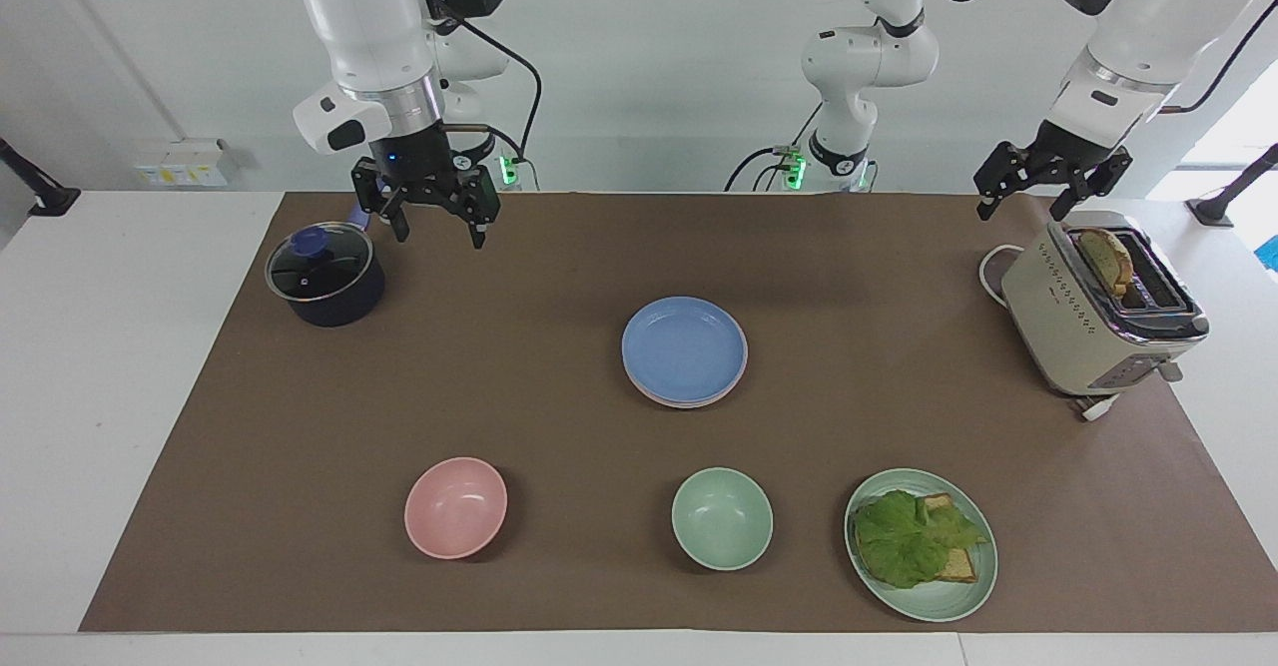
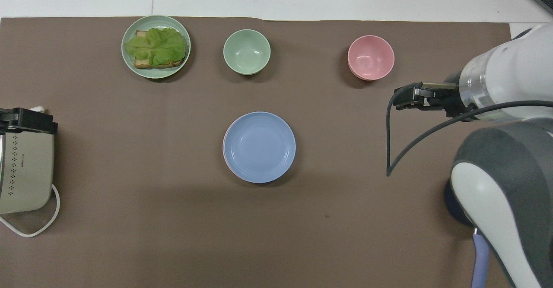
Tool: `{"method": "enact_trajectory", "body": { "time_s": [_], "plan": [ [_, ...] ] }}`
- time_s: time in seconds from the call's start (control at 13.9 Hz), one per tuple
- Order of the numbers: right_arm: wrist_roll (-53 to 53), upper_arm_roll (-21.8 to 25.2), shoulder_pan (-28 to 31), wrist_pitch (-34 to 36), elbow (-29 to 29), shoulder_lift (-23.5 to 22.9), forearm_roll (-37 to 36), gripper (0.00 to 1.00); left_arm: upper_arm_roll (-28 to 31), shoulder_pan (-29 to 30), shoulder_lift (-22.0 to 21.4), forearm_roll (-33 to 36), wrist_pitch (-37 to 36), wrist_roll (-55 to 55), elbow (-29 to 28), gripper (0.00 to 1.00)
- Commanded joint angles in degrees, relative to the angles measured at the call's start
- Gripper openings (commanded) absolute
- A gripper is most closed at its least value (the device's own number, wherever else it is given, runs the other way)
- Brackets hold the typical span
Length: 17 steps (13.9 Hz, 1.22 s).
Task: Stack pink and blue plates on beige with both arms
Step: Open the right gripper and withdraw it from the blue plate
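The blue plate lies on top of a stack in the middle of the brown mat. Under it a thin rim of the pink plate shows. The beige plate is hidden in both views. My right gripper hangs open and empty, high over the mat beside the saucepan and well apart from the stack. My left gripper waits open and empty in the air above the toaster.
A lidded dark saucepan stands at the right arm's end, a beige toaster with toast at the left arm's end. Farther from the robots than the stack sit a pink bowl, a green bowl and a green plate with lettuce and toast.
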State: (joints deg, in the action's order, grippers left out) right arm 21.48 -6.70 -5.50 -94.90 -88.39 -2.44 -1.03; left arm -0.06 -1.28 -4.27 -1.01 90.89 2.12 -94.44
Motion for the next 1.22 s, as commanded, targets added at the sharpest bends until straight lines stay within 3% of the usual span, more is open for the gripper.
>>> {"method": "enact_trajectory", "body": {
  "time_s": [0.0,0.36,0.5,0.72,1.15],
  "plan": [
    [0.6,1.1,0.8,4.6,3.3,-0.2,-0.4,1.0,0.3,-0.5,-0.4,1.1,-1.0,0.1,0.2,1.0],
    [-8.3,11.5,-2.0,9.1,3.5,2.7,0.2,1.0,0.4,-0.5,-0.4,1.1,-1.0,0.1,0.2,1.0],
    [-12.3,11.5,0.7,9.2,2.1,4.0,1.2,1.0,0.4,-0.5,-0.4,1.1,-1.0,0.1,0.2,1.0],
    [-12.5,11.3,0.7,8.3,-6.1,9.4,1.4,1.0,0.4,-0.5,-0.4,1.1,-1.0,0.1,0.2,1.0],
    [-14.3,11.8,1.6,6.1,-4.1,7.8,0.7,1.0,0.4,-0.5,-0.4,1.1,-1.0,0.1,0.2,1.0]
  ]
}}
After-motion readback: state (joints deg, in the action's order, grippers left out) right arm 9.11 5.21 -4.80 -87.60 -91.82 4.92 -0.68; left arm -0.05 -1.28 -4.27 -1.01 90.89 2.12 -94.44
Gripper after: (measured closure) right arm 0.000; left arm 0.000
